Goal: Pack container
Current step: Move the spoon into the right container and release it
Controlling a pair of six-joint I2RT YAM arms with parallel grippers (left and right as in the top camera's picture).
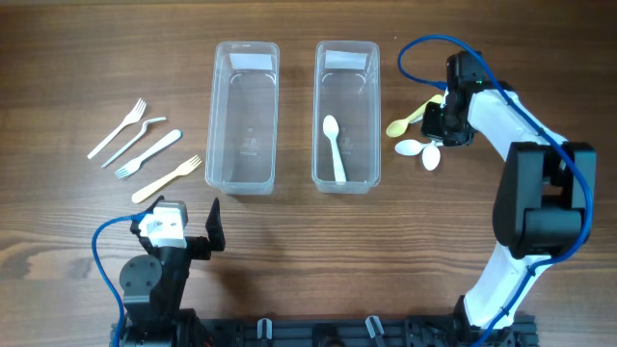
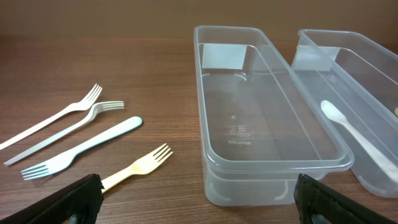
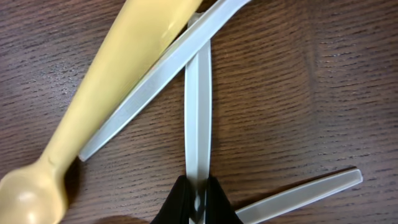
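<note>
Container (image 1: 359,106): clear, long, rectangular, one white spoon (image 1: 335,152) inside

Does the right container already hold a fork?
No, the right container holds only one white spoon.

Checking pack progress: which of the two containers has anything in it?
The right container: a white spoon lies along its floor. The left container holds nothing.
</note>
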